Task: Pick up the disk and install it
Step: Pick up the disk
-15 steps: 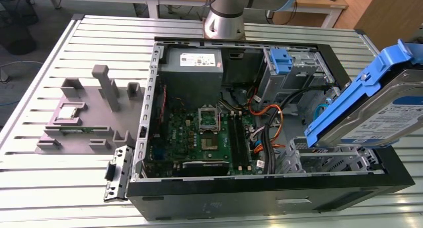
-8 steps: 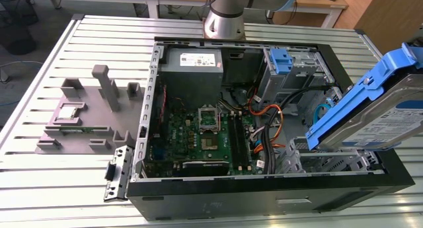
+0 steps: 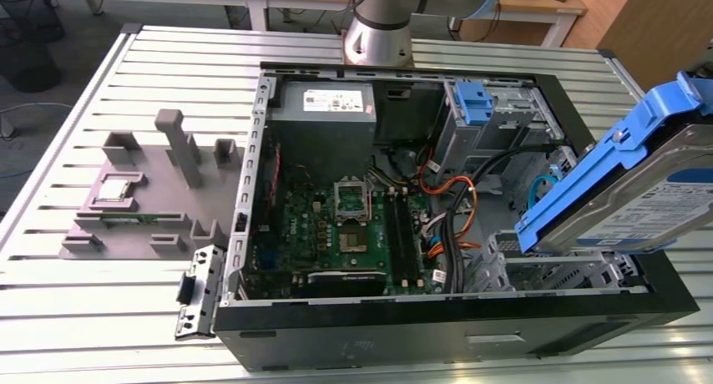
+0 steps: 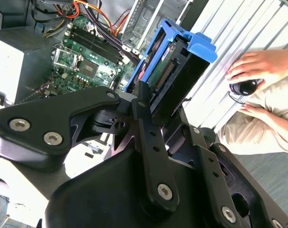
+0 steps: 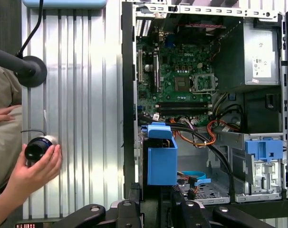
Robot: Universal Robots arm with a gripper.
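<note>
The disk [image 3: 624, 192], a silver drive in a blue plastic carrier, hangs tilted above the open computer case [image 3: 446, 313], at the exterior view's right. In the second wrist view my gripper [image 4: 158, 107] is shut on the disk [image 4: 175, 66], with a black finger on either side of it and the motherboard below. The first wrist view has the blue carrier end of the disk [image 5: 161, 159] just beyond my gripper [image 5: 156, 202], over the case's drive-bay corner.
Inside the case lie a green motherboard [image 3: 346, 225], a grey power supply [image 3: 323, 100], orange and black cables [image 3: 462, 192] and a bare blue bracket [image 3: 473, 100] in a bay. A grey fixture [image 3: 145, 192] stands beside the case. A person's hand [image 5: 34, 166] holds a small black device.
</note>
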